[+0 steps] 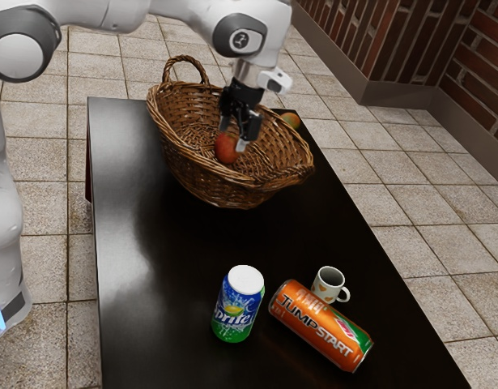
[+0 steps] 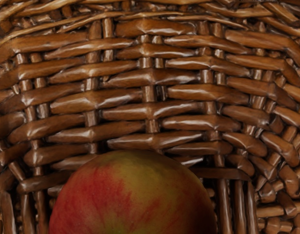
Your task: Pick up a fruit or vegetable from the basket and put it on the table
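At the near end, the orange can [image 1: 321,326] lies on its side, near the exterior view's right. The Sprite can [image 1: 238,305] stands upright to its left; the mug [image 1: 327,284] sits just beyond. Farther away is the wicker basket [image 1: 277,154]. The red-and-yellow apple [image 1: 226,148] is inside the basket, below the gripper [image 1: 232,137]. Its outline is nearly round, without a distinct long axis; its pointing direction cannot be determined. Jaw closure on the apple cannot be confirmed. A round fruit [image 1: 291,120] is located beyond the basket, far right.
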